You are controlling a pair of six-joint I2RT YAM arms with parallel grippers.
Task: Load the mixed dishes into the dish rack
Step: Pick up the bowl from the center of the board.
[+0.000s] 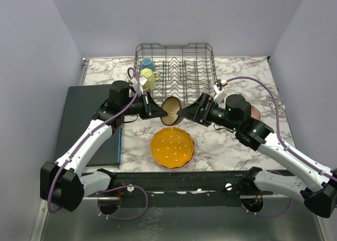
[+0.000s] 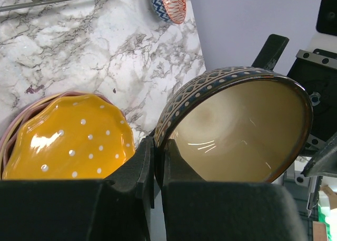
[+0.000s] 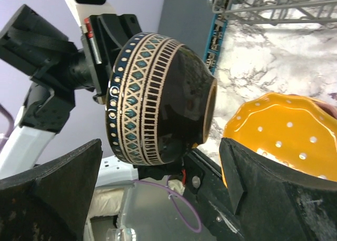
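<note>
Marble table (image 1: pixel 231 141) carries it all. Dish rack (image 1: pixel 176 67) sits at the far edge, centre, tines up so dishes can stand on edge btwn them. Dark mat (image 1: pixel 84 120) lies flat on the L side, partly under the L arm. Orange dotted plate (image 1: pixel 172 147) rests near the arm bases w/ a pink rim (image 2: pixel 6 146) peeping from under it, prob a stack waiting its turn. Patterned bowl (image 1: pixel 171 108) is in the air btwn rack & plate, tipped on edge, cream inside facing the L wrist cam. L gripper (image 1: pixel 158 111) is clamped tight on its rim, one finger inside, one outside; that pinch keeps the bowl on edge. R gripper (image 1: pixel 189 113) is spread fully wide & holds nothing, fingers (image 3: pixel 52 188) flanking the bowl's base w/o touching. Looks like a handover setup, prob so the R arm can slot it. Blue mug (image 1: pixel 148 64) & yellow mug (image 1: pixel 149 79) already sit in the rack's L end. Another small patterned bowl (image 2: pixel 169 3) waits on the table, R side
</note>
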